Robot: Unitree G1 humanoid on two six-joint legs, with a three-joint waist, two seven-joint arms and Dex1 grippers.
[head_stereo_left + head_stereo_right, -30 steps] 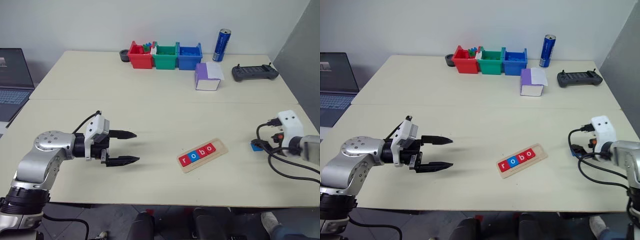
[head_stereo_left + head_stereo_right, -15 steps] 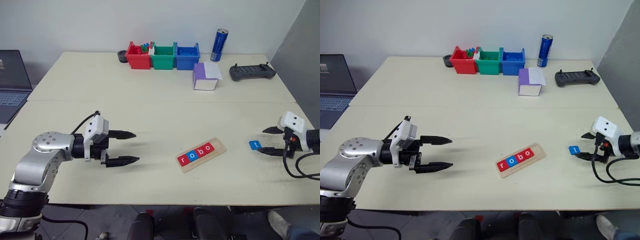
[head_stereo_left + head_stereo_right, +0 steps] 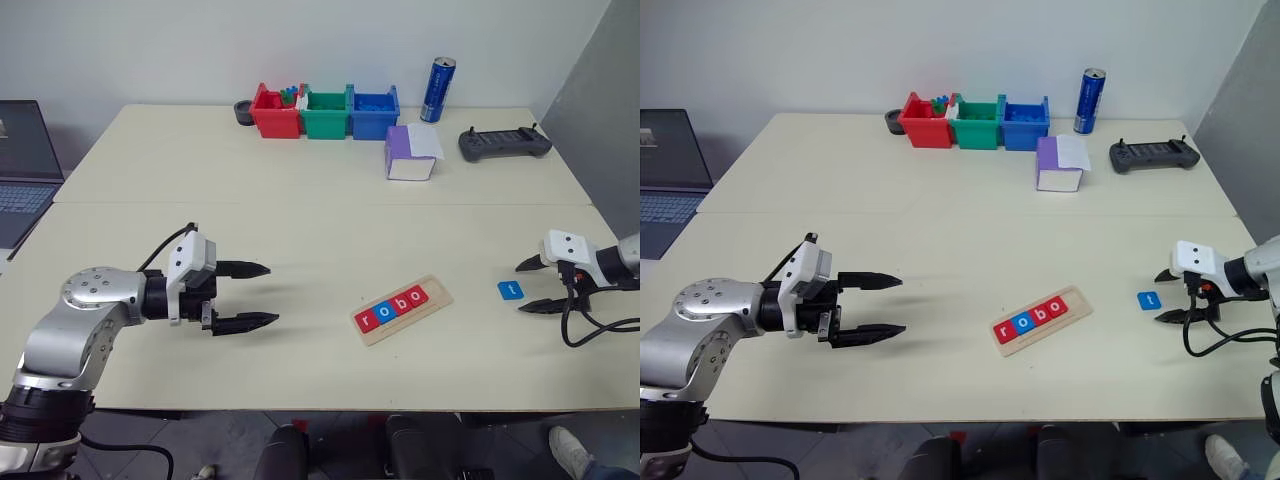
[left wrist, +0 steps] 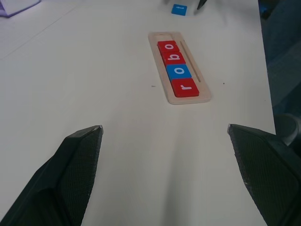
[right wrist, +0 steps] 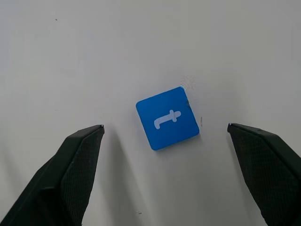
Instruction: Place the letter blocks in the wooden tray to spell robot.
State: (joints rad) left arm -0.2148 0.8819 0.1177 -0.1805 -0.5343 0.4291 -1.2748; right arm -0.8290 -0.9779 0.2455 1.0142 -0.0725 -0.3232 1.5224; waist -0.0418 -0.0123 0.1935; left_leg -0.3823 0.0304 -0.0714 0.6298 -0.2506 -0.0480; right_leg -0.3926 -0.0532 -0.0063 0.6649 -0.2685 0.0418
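Spanning the scene is a pale table point(image 3: 300, 200), built from two tops with a seam running left to right.

Left gripper point(image 3: 256, 296): positioned over the near-left part of the table, pointing right, fingers spread wide, holding nothing.

Right gripper point(image 3: 530, 286): positioned at the near-right edge, pointing left and tilted down, fingers spread wide, holding nothing. In the right wrist view its fingers point(image 5: 70, 160) stand one to each side of the blue t block, clear of it.

Far edge items, left to right: red bin point(image 3: 277, 112), green bin point(image 3: 327, 111), blue bin point(image 3: 374, 111), blue can point(image 3: 438, 90), black controller point(image 3: 505, 144). A purple-and-white box point(image 3: 410, 153) lies just nearer than the blue bin.

Wooden tray point(image 3: 404, 309): lies near centre, angled, with its right end farther away. It carries four letter blocks point(image 3: 391, 306) in a row reading r, o, b, o: red, blue, red, red. The right-end slot is unfilled.

Blue t block point(image 3: 510, 290): lies flat on the table, right of the tray and well apart from it, just beside the right gripper's fingertips.
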